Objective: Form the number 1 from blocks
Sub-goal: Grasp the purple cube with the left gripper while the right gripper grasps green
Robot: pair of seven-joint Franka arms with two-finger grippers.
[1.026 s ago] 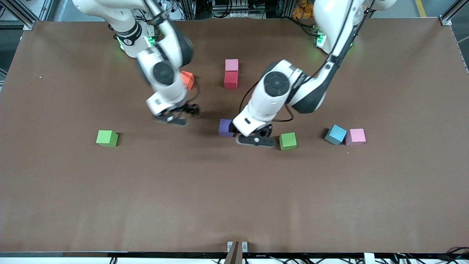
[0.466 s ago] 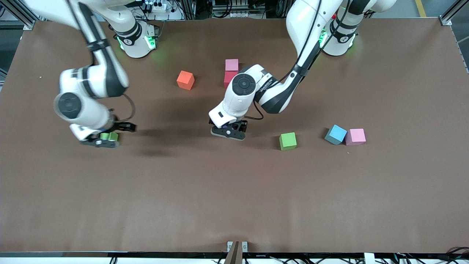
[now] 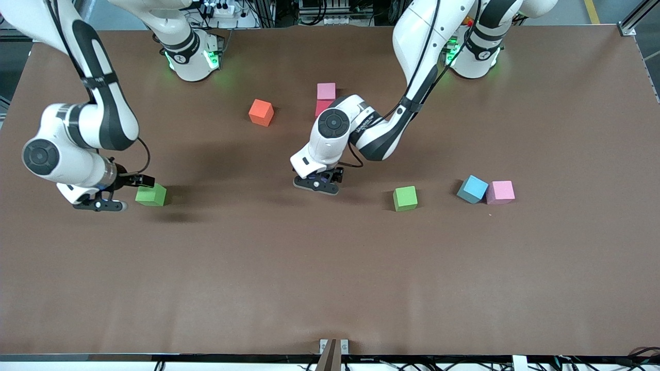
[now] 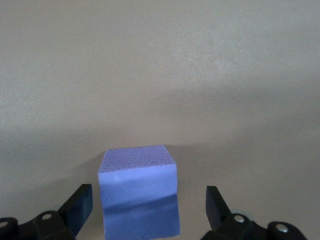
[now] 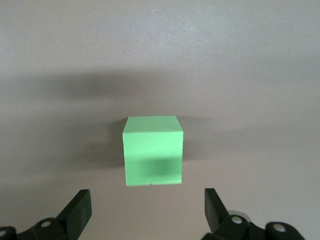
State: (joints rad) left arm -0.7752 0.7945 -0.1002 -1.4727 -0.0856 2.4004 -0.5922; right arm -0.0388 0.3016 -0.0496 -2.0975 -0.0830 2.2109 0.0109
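From the front, the right gripper (image 3: 105,198) sat just beside a green block (image 3: 150,195), while the left gripper (image 3: 317,184) covered the purple block. In the left wrist view, the purple block (image 4: 138,196) stood between parted fingers (image 4: 79,206). In the right wrist view, the green block (image 5: 152,150) lay ahead of open jaws, not yet between them

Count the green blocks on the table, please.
2. One green block lies near the right arm's end, beside the right gripper. The other green block lies beside the blue block. More may be hidden under the arms.
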